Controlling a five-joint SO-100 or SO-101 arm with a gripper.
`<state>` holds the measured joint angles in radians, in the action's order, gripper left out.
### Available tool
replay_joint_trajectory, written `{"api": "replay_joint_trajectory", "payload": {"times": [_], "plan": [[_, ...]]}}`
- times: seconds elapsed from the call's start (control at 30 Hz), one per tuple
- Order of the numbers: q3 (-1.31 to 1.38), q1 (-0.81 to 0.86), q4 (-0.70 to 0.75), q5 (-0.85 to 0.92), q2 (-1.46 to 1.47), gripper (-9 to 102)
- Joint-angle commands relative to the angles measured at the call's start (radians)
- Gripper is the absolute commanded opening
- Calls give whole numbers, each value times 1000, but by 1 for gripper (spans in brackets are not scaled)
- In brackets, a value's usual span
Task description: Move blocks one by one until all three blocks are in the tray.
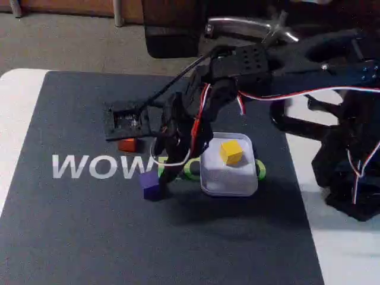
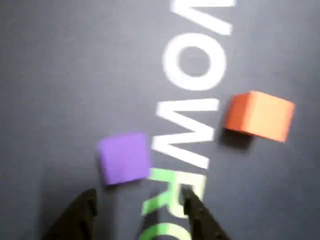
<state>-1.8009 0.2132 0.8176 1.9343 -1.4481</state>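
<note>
The purple block (image 1: 150,184) sits on the dark mat just left of the tray (image 1: 233,180). In the wrist view this purple block (image 2: 124,157) lies just ahead of my open gripper (image 2: 137,196), slightly left of the midline, with nothing between the fingers. In the fixed view my gripper (image 1: 161,169) hangs just to the right of it. The yellow block (image 1: 231,151) rests inside the tray. Farther left on the mat is the orange block (image 1: 127,144), partly hidden behind the wrist camera, and in the wrist view the orange block (image 2: 259,116) appears at the upper right.
A dark mat (image 1: 89,237) with white and green lettering (image 1: 95,166) covers the white table (image 1: 18,101). The arm's base (image 1: 350,172) stands at the right. A chair base (image 1: 255,27) and floor lie beyond the table's far edge.
</note>
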Motion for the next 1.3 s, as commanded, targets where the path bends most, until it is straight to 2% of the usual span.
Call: {"api": "replay_joint_trajectory", "payload": {"times": [0.0, 0.47, 1.27], "plan": [[41, -11, -3, 12, -3, 19], [63, -23, -14, 15, 66, 20], [249, -67, -28, -21, 262, 18]]}}
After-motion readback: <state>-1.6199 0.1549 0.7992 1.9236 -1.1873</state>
